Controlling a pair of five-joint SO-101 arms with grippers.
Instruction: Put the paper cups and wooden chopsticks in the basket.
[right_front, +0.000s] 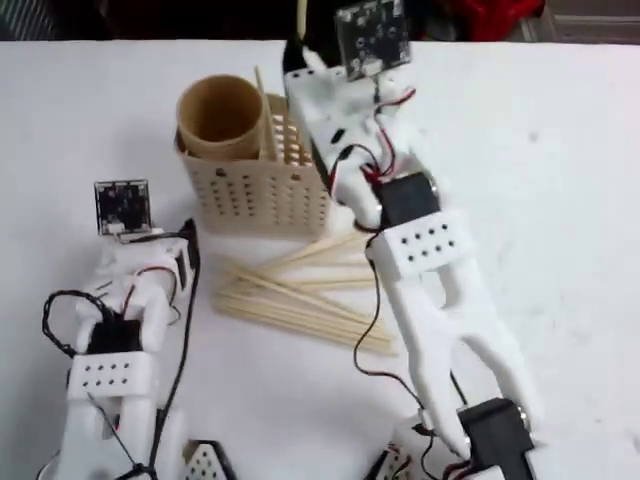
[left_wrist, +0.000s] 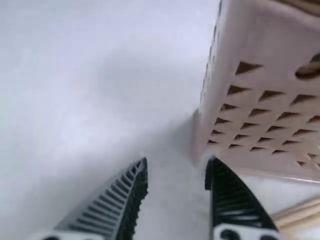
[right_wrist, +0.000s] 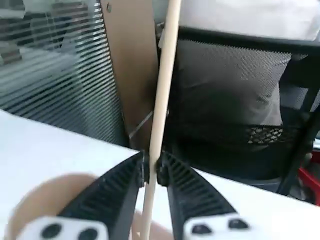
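Note:
A perforated cream basket (right_front: 260, 190) stands mid-table with a brown paper cup (right_front: 222, 115) inside it at its left end. My right gripper (right_wrist: 152, 167) is above the basket's far right corner, shut on one wooden chopstick (right_wrist: 165, 75) held upright; in the high view that chopstick (right_front: 300, 18) rises above the gripper (right_front: 297, 52). The cup's rim (right_wrist: 45, 200) shows below the fingers. Several loose chopsticks (right_front: 300, 290) lie on the table in front of the basket. My left gripper (left_wrist: 175, 170) is open and low over the table near the basket's front left corner (left_wrist: 265, 100), holding nothing.
One thin chopstick (right_front: 265, 100) leans inside the basket beside the cup. Ends of the chopstick pile (left_wrist: 300, 212) lie just off the left gripper's side. White tabletop (right_front: 560, 150) stretches right of the right arm. Cables trail along both arms.

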